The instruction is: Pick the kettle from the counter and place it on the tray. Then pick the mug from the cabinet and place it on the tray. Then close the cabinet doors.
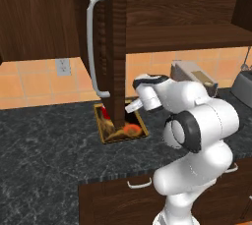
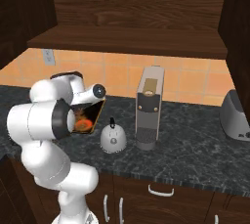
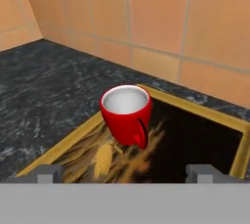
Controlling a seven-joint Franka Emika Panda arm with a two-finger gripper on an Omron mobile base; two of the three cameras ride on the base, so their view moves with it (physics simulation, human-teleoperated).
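The small red mug point(image 3: 126, 114) with a white inside stands upright on the gold-rimmed rectangular tray point(image 3: 205, 112), just beyond the two-finger gripper point(image 3: 125, 173), whose fingers point(image 3: 47, 172) are spread wide, holding nothing. The round white-grey kettle point(image 2: 113, 137) sits on the dark marbled counter point(image 2: 195, 145), right of the tray.

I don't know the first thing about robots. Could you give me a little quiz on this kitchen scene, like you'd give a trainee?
1. True or false: the red mug sits inside the tray.
2. What stands right next to the kettle on the counter? A) the coffee machine B) a plate C) a bottle
3. Is the end effector open or shut?

Key
1. True; the mug is upright in the tray.
2. A; the kettle is not on the tray.
3. Open, with its fingertips wide apart and nothing between them.
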